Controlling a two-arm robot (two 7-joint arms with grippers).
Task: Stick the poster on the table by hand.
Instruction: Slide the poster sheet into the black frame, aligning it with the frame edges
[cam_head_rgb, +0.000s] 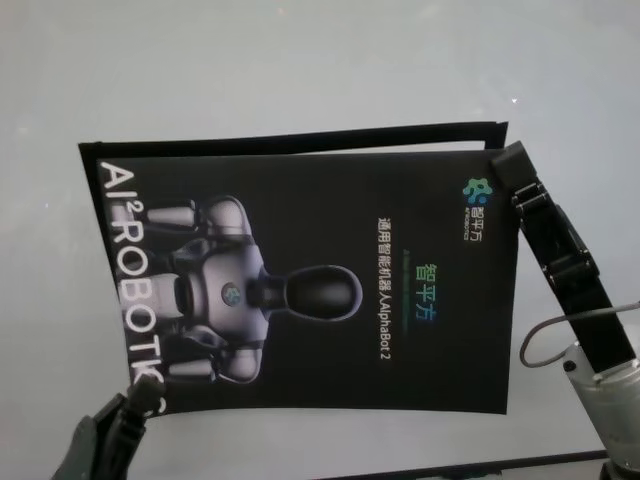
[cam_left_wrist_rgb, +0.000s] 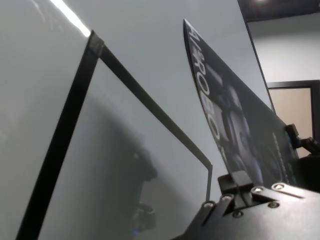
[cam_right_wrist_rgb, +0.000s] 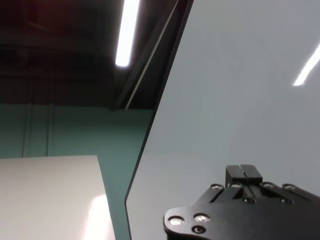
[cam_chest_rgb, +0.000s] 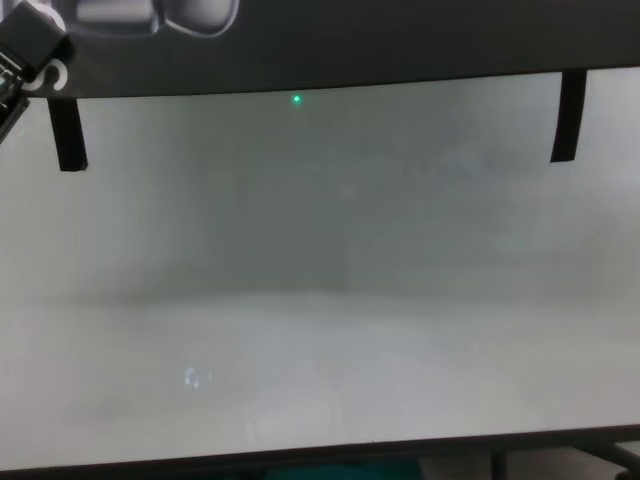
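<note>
The poster (cam_head_rgb: 330, 290) is a glossy black sheet with a silver robot figure and white letters. It is held above the white table (cam_head_rgb: 300, 60) and is tilted in the left wrist view (cam_left_wrist_rgb: 235, 125). My left gripper (cam_head_rgb: 135, 398) is shut on its near left corner, also visible from the wrist (cam_left_wrist_rgb: 240, 182) and the chest (cam_chest_rgb: 30, 45). My right gripper (cam_head_rgb: 512, 165) pinches the far right corner, fingers together (cam_right_wrist_rgb: 243, 174). Two short black tape strips (cam_chest_rgb: 67, 135) (cam_chest_rgb: 567, 115) of the outline on the table show past the poster's near edge (cam_chest_rgb: 350, 40).
A thin black tape outline (cam_head_rgb: 300, 138) marks a rectangle on the table under the poster, seen closer in the left wrist view (cam_left_wrist_rgb: 65, 135). A grey cable (cam_head_rgb: 560, 335) loops beside the right forearm. The table's dark near edge (cam_chest_rgb: 320, 455) runs below.
</note>
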